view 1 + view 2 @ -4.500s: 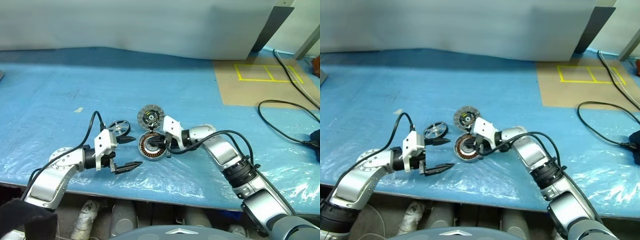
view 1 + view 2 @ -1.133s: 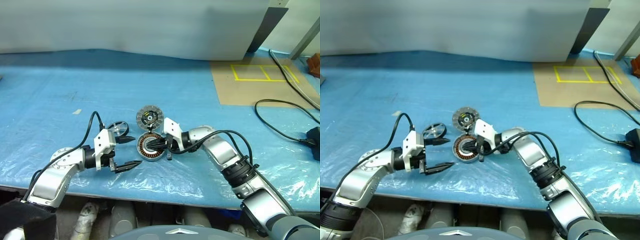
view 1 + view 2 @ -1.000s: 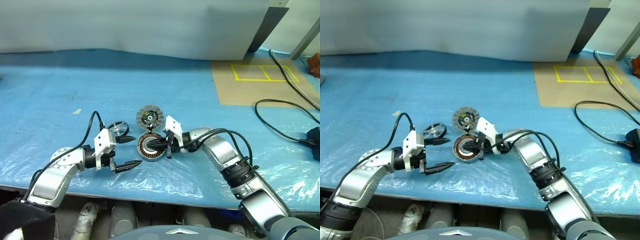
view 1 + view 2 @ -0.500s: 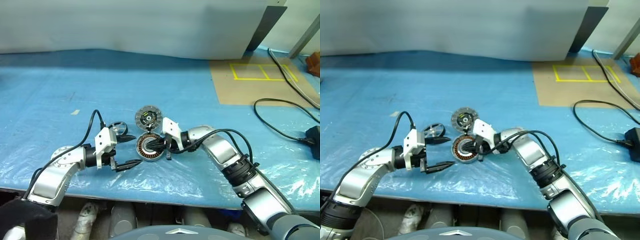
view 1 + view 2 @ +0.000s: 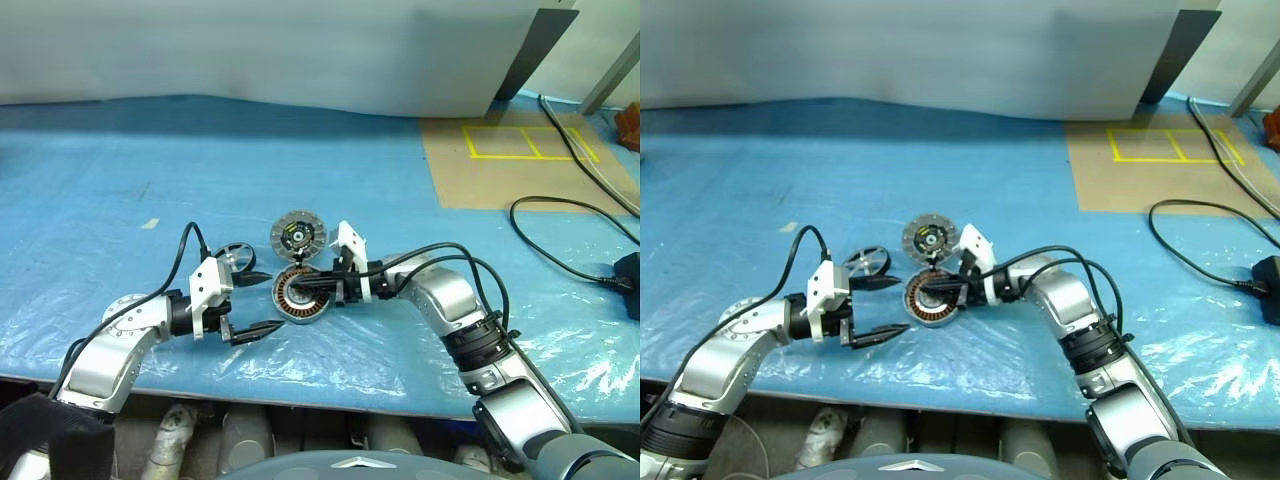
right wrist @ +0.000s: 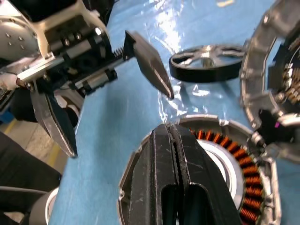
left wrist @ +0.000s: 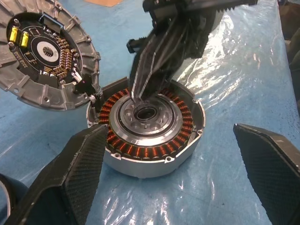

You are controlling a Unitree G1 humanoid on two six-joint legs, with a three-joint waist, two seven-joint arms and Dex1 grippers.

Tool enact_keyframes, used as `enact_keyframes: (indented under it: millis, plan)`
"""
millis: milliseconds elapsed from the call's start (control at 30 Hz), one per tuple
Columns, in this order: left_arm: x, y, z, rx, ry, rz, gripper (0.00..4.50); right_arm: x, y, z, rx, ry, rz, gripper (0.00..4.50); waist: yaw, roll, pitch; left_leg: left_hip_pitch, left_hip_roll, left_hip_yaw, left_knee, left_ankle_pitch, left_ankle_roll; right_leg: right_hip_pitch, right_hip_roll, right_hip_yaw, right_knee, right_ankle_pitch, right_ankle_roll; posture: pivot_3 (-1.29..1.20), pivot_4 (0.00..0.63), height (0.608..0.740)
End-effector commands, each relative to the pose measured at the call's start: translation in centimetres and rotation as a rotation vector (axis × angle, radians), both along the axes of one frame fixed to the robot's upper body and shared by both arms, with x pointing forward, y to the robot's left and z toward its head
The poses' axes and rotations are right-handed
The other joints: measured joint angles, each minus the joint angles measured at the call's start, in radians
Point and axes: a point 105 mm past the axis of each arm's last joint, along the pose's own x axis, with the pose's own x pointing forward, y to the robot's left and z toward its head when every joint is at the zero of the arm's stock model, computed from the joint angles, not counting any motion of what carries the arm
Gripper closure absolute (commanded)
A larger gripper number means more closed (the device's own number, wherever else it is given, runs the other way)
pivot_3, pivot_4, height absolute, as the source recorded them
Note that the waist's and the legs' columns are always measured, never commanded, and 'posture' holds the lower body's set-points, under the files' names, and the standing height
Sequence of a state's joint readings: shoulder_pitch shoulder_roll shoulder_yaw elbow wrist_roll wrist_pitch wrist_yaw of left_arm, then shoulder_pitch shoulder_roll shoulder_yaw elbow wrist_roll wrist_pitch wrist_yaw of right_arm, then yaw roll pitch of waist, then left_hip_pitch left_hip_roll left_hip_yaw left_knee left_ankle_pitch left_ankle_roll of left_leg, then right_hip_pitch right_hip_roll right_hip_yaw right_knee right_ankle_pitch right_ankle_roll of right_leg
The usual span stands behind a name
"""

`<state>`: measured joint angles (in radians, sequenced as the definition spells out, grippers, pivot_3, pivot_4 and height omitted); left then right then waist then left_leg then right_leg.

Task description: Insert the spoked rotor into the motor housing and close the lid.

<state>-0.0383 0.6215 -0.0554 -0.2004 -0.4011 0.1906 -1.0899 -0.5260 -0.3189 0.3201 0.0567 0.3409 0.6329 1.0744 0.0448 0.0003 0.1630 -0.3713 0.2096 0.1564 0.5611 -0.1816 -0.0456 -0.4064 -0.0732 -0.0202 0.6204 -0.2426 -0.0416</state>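
Note:
The motor housing [image 5: 300, 296] lies open on the blue sheet, its copper windings ringing a silver hub [image 7: 146, 114]. Its lid [image 5: 298, 236] is folded back on the far side, ribbed face up. Left of the lid lies the spoked rotor [image 5: 238, 257], flat on the sheet, with nothing holding it. My right gripper [image 5: 300, 288] is shut and empty. It reaches in from the right, tips just over the housing's inner ring. My left gripper [image 5: 270, 300] stands wide open and empty just left of the housing. Its far finger [image 6: 149, 69] is near the rotor.
A tan board [image 5: 520, 170] marked with yellow tape lies at the back right. Black cables [image 5: 570, 215] run across the right side. A grey panel [image 5: 300, 50] closes the back. The table's front edge [image 5: 330, 385] is close below both arms.
My right wrist has risen slightly, its shut tips still over the housing's middle. The left arm, rotor, housing and lid have stayed where they were.

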Motion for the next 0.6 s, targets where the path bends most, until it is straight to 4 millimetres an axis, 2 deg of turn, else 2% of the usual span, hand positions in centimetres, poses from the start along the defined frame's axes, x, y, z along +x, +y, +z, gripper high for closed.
enact_keyframes:
  millis: [33,100,400,567,600]
  plan:
    - [-0.1,-0.2,0.5,-0.008,-0.030,-0.020,0.00,-0.6,0.2,-0.2,-0.033,-0.040,0.039,4.49,0.000,0.000,0.000,0.000,0.000,0.000,0.000,0.000,0.000,0.000,0.000,0.000,0.000,0.000,0.000,0.00,0.150,0.740]
    - [0.0,-0.2,0.6,-0.007,-0.032,-0.019,0.00,-0.5,0.2,-0.7,-0.060,-0.056,0.035,4.49,0.000,0.000,0.000,0.000,0.000,0.000,0.000,0.000,0.000,0.000,0.000,0.000,0.000,0.000,0.000,0.00,0.150,0.740]
    - [-0.2,-0.3,0.8,-0.005,-0.032,-0.015,0.00,0.4,0.5,1.1,0.041,-0.017,-0.009,4.49,0.000,0.000,0.000,0.000,0.000,0.000,0.000,0.000,0.000,0.000,0.000,0.000,0.000,0.000,0.000,0.00,0.150,0.740]
    - [-0.3,-0.3,0.9,-0.006,-0.029,-0.019,0.00,0.0,0.7,0.6,0.026,-0.008,0.006,4.49,0.000,0.000,0.000,0.000,0.000,0.000,0.000,0.000,0.000,0.000,0.000,0.000,0.000,0.000,0.000,0.00,0.150,0.740]
    - [-0.3,-0.4,0.9,-0.006,-0.029,-0.020,0.00,-0.2,0.6,-0.5,-0.025,-0.018,0.011,4.49,0.000,0.000,0.000,0.000,0.000,0.000,0.000,0.000,0.000,0.000,0.000,0.000,0.000,0.000,0.000,0.00,0.150,0.740]
